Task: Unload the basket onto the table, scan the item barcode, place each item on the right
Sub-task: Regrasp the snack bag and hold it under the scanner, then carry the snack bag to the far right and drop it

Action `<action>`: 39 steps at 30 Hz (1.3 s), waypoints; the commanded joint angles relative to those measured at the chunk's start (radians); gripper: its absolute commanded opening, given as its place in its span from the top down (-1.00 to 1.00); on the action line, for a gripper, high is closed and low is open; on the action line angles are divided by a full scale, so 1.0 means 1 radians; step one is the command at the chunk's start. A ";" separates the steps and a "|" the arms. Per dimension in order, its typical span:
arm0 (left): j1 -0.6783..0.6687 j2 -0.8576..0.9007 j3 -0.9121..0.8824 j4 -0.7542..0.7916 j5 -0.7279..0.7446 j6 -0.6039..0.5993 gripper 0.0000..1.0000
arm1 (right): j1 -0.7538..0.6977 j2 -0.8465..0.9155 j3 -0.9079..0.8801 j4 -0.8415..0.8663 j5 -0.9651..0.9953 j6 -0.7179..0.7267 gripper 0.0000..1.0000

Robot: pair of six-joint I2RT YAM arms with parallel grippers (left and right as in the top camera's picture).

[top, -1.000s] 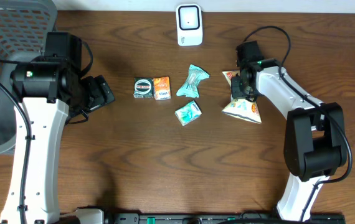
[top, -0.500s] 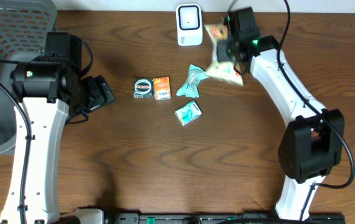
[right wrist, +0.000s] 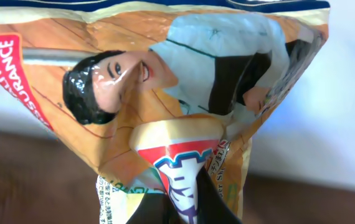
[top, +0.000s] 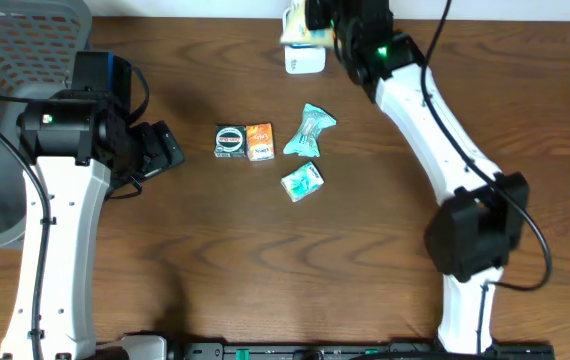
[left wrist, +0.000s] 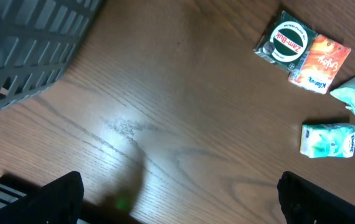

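Note:
The item is an orange snack bag (right wrist: 184,93) printed with a smiling man, and it fills the right wrist view. My right gripper (right wrist: 187,211) is shut on its pinched-up middle, with the dark fingers (right wrist: 156,211) partly showing. Overhead, the bag (top: 301,30) hangs at the table's far edge, over the top of the white scanner (top: 305,60), with the right gripper (top: 333,28) just right of it. No barcode shows in any view. My left gripper (left wrist: 177,199) is open above bare wood at the left, holding nothing.
On the table's middle lie a green-black tin box (top: 230,141), an orange box (top: 259,142) and two teal packets (top: 309,131) (top: 302,181). A grey mesh basket (top: 15,60) fills the far left corner.
My right arm lifted the snack bag from the table's right side and carried it left and back until it was over the scanner. The left arm has not moved.

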 commanded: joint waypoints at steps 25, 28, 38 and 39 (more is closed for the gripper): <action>0.001 0.006 0.001 -0.007 -0.005 -0.009 -0.96 | 0.002 0.319 0.142 0.196 0.016 -0.202 0.97; 0.001 0.006 0.001 -0.007 -0.005 -0.009 -0.95 | 0.002 0.327 0.142 0.161 0.016 -0.202 0.97; 0.000 0.006 0.001 -0.007 -0.005 -0.009 -0.95 | -0.034 0.300 0.142 0.161 0.119 -0.202 0.98; 0.001 0.006 0.001 -0.007 -0.005 -0.009 -0.95 | -0.045 0.290 0.142 0.154 0.135 -0.202 0.98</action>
